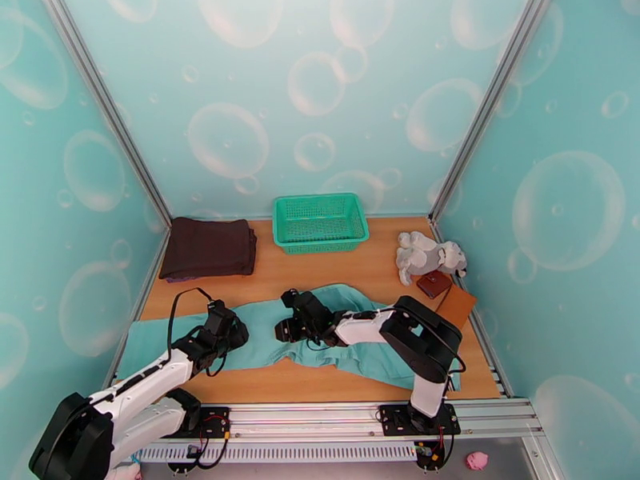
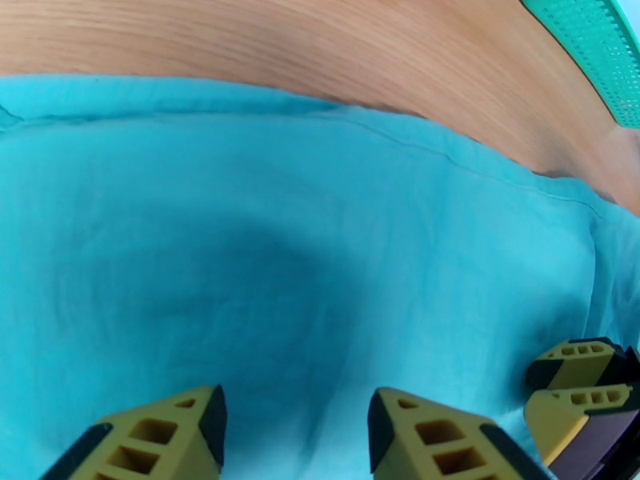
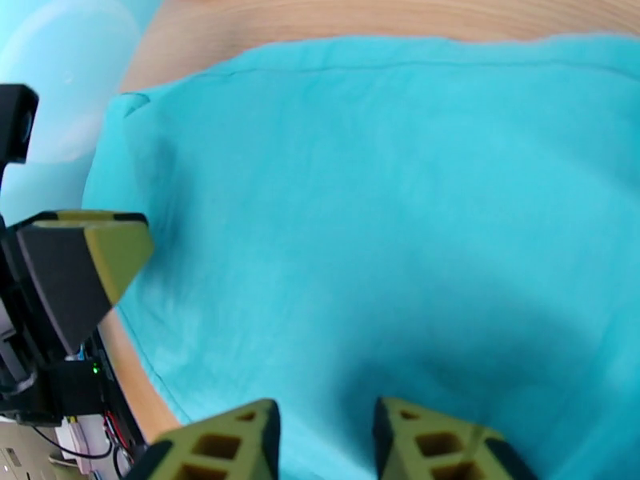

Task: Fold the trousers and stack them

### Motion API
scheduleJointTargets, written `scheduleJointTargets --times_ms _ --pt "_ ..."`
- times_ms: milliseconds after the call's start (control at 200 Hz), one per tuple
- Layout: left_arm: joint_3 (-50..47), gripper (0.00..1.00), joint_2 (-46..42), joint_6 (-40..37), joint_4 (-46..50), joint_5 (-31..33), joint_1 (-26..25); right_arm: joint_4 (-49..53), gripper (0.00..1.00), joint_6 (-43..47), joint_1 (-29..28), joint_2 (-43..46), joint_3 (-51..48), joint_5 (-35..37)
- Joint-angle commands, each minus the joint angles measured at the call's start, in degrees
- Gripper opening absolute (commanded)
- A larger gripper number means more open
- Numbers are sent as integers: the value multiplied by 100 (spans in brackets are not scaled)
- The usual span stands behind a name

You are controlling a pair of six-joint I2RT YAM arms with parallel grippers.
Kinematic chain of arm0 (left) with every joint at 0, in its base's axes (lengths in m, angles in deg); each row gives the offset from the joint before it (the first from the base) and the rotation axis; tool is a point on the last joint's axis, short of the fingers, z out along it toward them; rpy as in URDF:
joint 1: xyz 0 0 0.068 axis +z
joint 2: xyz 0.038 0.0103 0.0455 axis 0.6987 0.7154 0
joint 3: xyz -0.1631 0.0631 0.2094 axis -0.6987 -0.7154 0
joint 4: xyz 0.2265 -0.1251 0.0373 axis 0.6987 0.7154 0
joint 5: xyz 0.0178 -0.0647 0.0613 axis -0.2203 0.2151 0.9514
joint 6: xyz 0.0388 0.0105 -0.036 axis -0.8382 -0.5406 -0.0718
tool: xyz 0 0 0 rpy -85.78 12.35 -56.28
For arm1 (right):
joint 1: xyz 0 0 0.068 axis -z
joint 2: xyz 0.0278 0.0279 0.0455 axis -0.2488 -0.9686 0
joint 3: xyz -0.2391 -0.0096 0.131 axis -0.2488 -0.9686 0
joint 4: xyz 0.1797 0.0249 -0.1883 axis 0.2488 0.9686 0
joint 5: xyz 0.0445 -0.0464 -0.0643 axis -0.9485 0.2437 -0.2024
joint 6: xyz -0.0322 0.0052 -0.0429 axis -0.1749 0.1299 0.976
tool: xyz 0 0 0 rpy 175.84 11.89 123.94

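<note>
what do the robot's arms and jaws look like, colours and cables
Both the left arm and right arm have white links with black joints. A thin black cable loops off the left one. The jaws are mustard-yellow wedges with rectangular cut-outs and dark inner faces.

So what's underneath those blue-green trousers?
The trousers lie spread on the wooden table, whose top shows around their edges. Anything directly beneath the cloth is covered and cannot be seen.
</note>
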Motion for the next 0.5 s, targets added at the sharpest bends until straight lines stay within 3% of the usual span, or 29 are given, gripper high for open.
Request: scheduleJointTargets --times_ms 0,10,30,170,290,410,495 --pt "109 77 -220 -141 -130 26 46 1311 40 -8 384 427 -451 751" --pt "130 92 -225 -159 -118 32 47 1377 40 19 428 466 -486 787" --pt "182 99 -224 -167 -99 70 50 1509 40 80 522 549 -548 849" --pt "471 99 -130 -294 -23 231 80 2219 40 487 1036 1102 -768 1132" --pt "653 99 -30 -525 139 310 291 3196 41 840 1153 1466 -304 2004" --pt "709 99 -186 -711 178 357 817 3909 43 1115 1083 1692 428 2939" --pt "583 99 -487 -777 18 168 1388 3693 43 1439 803 1785 932 3081"
